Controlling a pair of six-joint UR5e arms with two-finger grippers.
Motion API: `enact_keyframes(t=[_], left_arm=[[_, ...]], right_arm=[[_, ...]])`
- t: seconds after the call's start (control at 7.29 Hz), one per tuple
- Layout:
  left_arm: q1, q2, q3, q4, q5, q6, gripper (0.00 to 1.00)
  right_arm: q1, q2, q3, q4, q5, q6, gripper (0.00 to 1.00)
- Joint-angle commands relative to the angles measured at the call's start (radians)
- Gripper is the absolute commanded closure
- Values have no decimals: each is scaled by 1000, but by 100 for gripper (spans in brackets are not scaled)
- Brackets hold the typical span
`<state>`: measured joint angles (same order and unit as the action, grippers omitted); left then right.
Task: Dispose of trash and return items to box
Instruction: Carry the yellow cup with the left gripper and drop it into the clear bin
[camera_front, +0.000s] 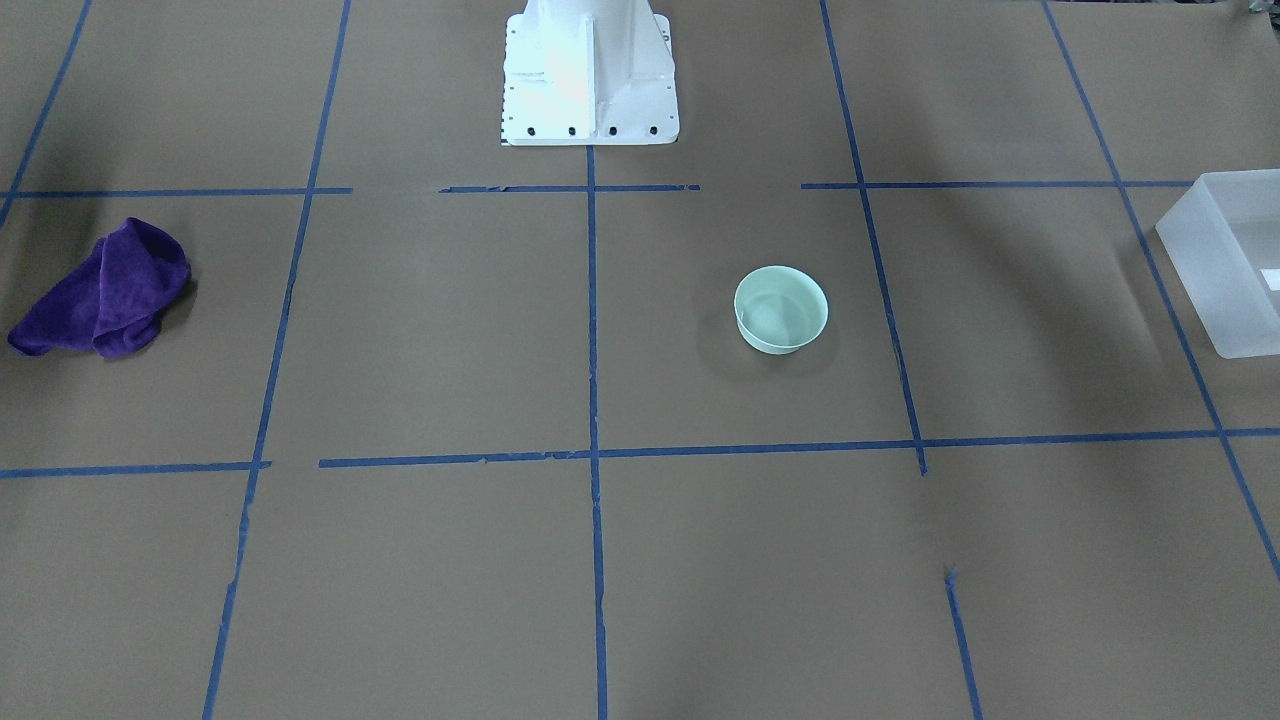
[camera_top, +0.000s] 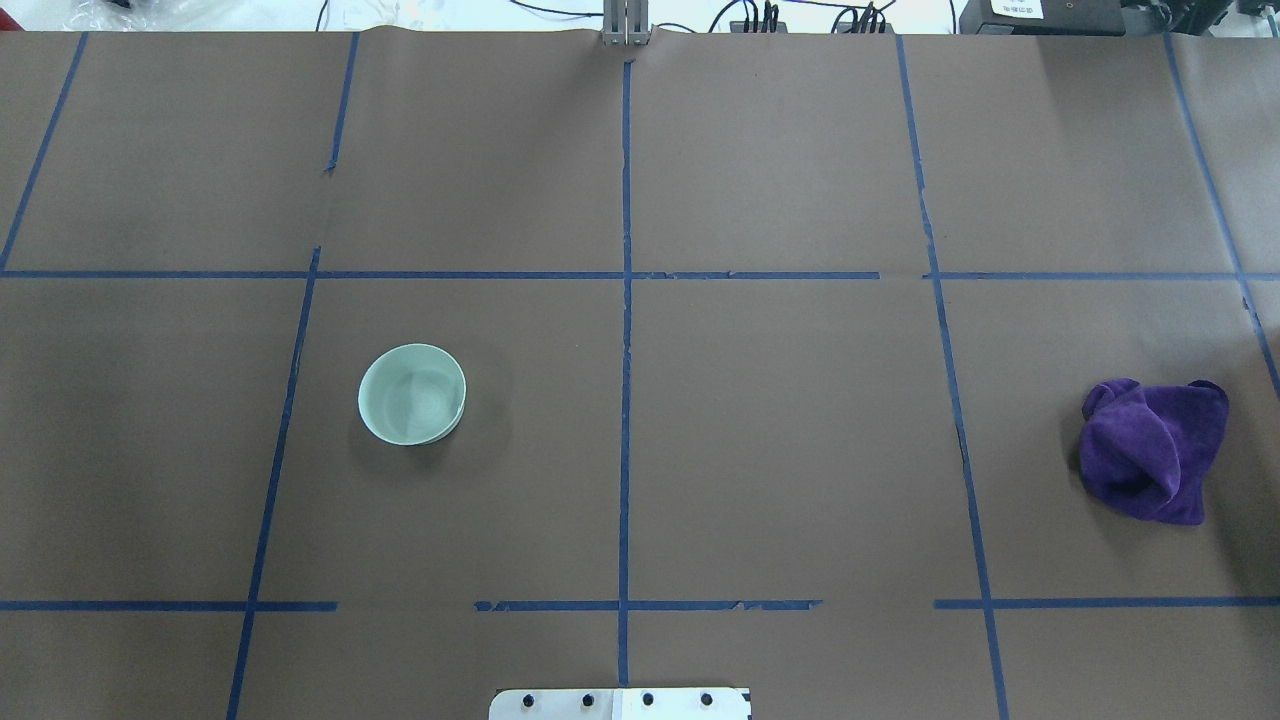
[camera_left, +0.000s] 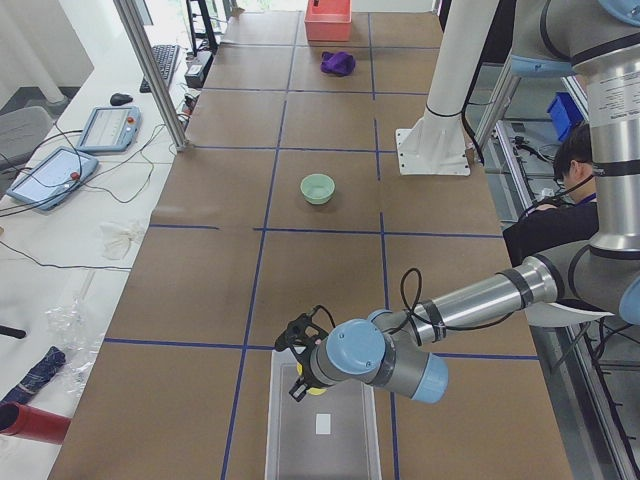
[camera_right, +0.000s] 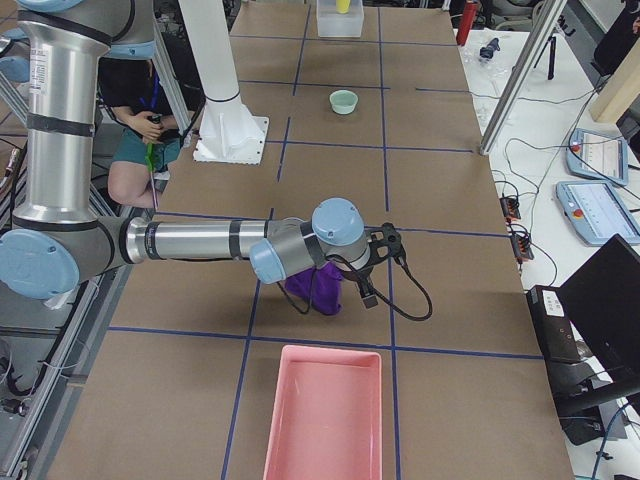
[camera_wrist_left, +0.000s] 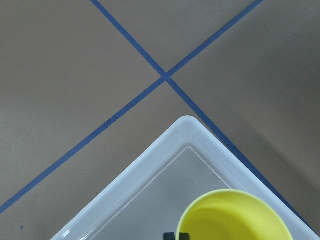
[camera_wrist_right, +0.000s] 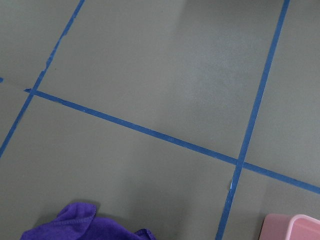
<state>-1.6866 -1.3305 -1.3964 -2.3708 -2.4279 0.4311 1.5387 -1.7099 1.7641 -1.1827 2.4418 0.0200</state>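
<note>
The yellow cup (camera_wrist_left: 235, 220) hangs over a corner of the frosted white box (camera_wrist_left: 165, 150). My left gripper (camera_wrist_left: 176, 235) shows only as dark fingertips at the cup's rim and seems shut on it. In the exterior left view the left gripper (camera_left: 298, 372) is over the box (camera_left: 272, 420) with the cup (camera_left: 315, 389) under it. The mint-green bowl (camera_top: 412, 394) stands upright and empty on the table, also in the front view (camera_front: 781, 310). My right gripper (camera_right: 372, 280) hovers beside a purple cloth (camera_right: 315, 290); it is open.
The purple cloth (camera_top: 1155, 450) lies crumpled at the table's right end. A pink bin (camera_right: 325, 410) stands past it at that end. The box (camera_front: 1225, 260) sits at the left end. The robot's white base (camera_front: 590, 80) is at mid-table. Blue tape lines mark the brown paper.
</note>
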Motion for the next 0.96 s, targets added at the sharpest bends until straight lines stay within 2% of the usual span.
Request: enact_keyframes(t=[0.0,0.27,0.55,0.69,0.82], left_arm=[[11,23,56,-96,0,-52,100],[77,25,56,-96,-58,-54,100],[125,28,59,-96,-60,-52,100],[151,30,60,-96,-60,-46,97],[175,30,60,-96,-60,-42,90]], right_arm=[[0,-1,0,0,-7,2,0],[0,-1,-2,0,-7,2,0],[-2,-1,-2,0,-7,0,0],[-2,1,-8,0,-7,0,0],[-2,1,-8,0,-7,0,0]])
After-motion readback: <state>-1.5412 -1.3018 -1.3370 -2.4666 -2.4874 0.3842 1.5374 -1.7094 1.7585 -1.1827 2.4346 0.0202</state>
